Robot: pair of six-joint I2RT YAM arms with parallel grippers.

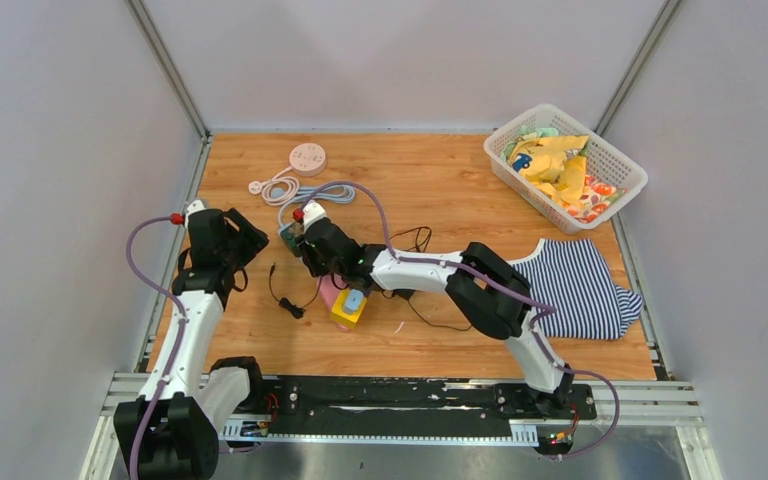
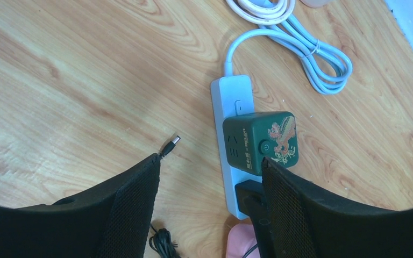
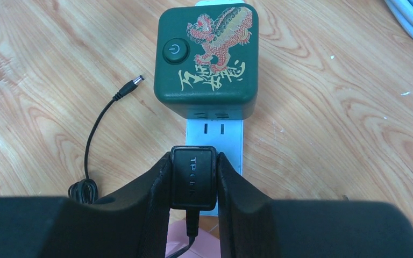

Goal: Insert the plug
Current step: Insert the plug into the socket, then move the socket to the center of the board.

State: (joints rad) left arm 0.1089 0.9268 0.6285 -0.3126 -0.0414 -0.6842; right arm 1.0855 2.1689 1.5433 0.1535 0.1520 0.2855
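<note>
My right gripper (image 3: 193,159) is shut on the black plug (image 3: 193,177), its fingers pressed against the plug's two sides. The plug stands over the near end of the white power strip (image 3: 215,134), just in front of a green cube adapter (image 3: 207,54) with a dragon print. Its prongs are hidden. In the left wrist view the same plug (image 2: 249,194) sits on the strip (image 2: 231,91) below the cube (image 2: 261,141). Above the table, to the left of the strip, my left gripper (image 2: 209,158) hangs open and holds nothing.
The plug's thin black cord ends in a barrel connector (image 2: 170,145) lying left of the strip. Coiled white cable (image 2: 301,48) lies beyond it. A pink and yellow item (image 1: 345,300) sits near the right arm. A basket of cloths (image 1: 565,165) and a striped shirt (image 1: 580,290) lie right.
</note>
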